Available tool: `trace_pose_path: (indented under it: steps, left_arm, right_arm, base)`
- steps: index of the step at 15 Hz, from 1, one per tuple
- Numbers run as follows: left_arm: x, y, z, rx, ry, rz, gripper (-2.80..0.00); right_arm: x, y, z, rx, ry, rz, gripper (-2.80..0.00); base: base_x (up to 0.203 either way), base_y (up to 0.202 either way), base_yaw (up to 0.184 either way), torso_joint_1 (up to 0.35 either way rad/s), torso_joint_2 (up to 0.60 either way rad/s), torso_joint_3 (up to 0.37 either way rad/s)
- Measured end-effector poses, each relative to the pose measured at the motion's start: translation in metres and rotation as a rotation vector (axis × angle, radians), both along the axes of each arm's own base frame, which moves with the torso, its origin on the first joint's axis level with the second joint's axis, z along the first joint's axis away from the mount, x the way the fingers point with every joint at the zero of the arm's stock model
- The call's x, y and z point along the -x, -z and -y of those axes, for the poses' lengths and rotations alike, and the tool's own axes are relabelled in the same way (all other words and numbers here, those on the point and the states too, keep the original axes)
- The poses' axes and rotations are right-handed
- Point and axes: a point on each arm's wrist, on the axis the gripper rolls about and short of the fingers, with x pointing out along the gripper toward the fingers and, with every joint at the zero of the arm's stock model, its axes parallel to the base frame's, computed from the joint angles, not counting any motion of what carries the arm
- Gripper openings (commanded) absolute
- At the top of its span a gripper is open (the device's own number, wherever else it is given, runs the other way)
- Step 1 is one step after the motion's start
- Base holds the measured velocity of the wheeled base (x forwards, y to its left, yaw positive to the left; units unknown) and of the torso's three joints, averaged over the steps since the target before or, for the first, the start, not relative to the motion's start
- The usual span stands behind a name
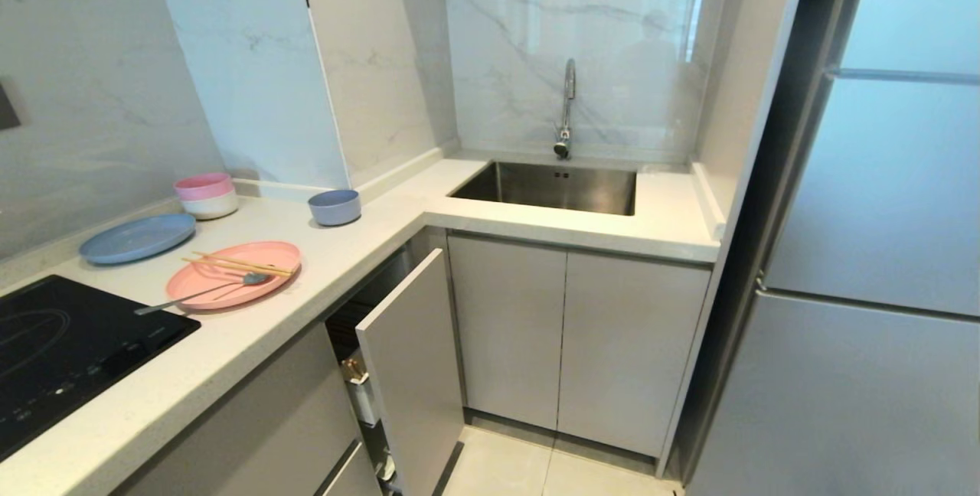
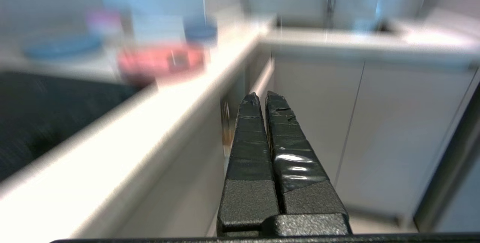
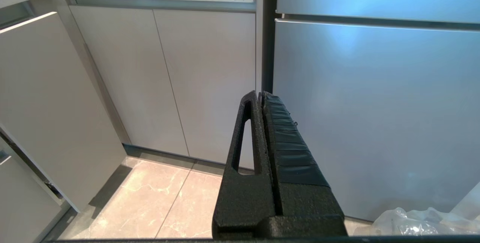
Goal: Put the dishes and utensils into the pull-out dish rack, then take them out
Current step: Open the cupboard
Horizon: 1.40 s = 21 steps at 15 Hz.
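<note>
The salmon-pink plate [image 1: 253,255] lies on the counter with the pale chopsticks [image 1: 237,264] and the metal fork [image 1: 200,294] resting across it. Behind it stands the periwinkle bowl [image 1: 334,207]. The pull-out dish rack stands partly drawn out under the counter: its narrow front [image 1: 417,358] is forward, and the white utensil cup [image 1: 364,398] shows in the gap. Neither arm appears in the head view. My left gripper [image 2: 262,96] is shut and empty, low beside the counter, facing the rack's gap. The blurred plate [image 2: 150,61] and bowl [image 2: 200,31] show beyond it. My right gripper [image 3: 260,95] is shut and empty, facing the cabinet and fridge.
A blue plate [image 1: 138,237] and stacked pink-and-white bowls [image 1: 205,195] sit at the counter's back left. A black hob [image 1: 69,350] fills the near left. The sink [image 1: 551,186] and faucet [image 1: 566,109] are in the corner. A tall fridge [image 1: 880,251] stands on the right.
</note>
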Motion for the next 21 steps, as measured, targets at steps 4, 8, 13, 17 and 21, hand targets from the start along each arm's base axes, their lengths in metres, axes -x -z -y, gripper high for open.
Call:
trace_pose_path:
  steps: [4, 8, 13, 17, 21]
  left_arm:
    - [0.042, -0.104, -0.001, -0.036, -0.053, 0.104, -2.8]
    - [0.009, -0.197, -0.004, -0.042, -0.08, 0.026, -2.8]
    - [-0.119, -0.24, 0.003, -0.061, -0.062, -0.203, -2.8]
    - [-0.231, -0.226, 0.014, -0.082, -0.007, -0.437, -2.8]
    - [-0.314, -0.204, 0.034, -0.086, 0.089, -0.687, -2.8]
  right_arm:
    - [0.0, 0.0, 0.0, 0.0, 0.0, 0.0, -2.8]
    - [0.0, 0.0, 0.0, 0.0, 0.0, 0.0, -2.8]
    - [0.0, 0.0, 0.0, 0.0, 0.0, 0.0, -2.8]
    - [0.0, 0.0, 0.0, 0.0, 0.0, 0.0, -2.8]
    - [0.0, 0.0, 0.0, 0.0, 0.0, 0.0, -2.8]
  base:
    - [0.0, 0.0, 0.0, 0.0, 0.0, 0.0]
    - [0.0, 0.0, 0.0, 0.0, 0.0, 0.0]
    - [0.0, 0.0, 0.0, 0.0, 0.0, 0.0]
    - [0.0, 0.0, 0.0, 0.0, 0.0, 0.0]
    - [0.0, 0.0, 0.0, 0.0, 0.0, 0.0]
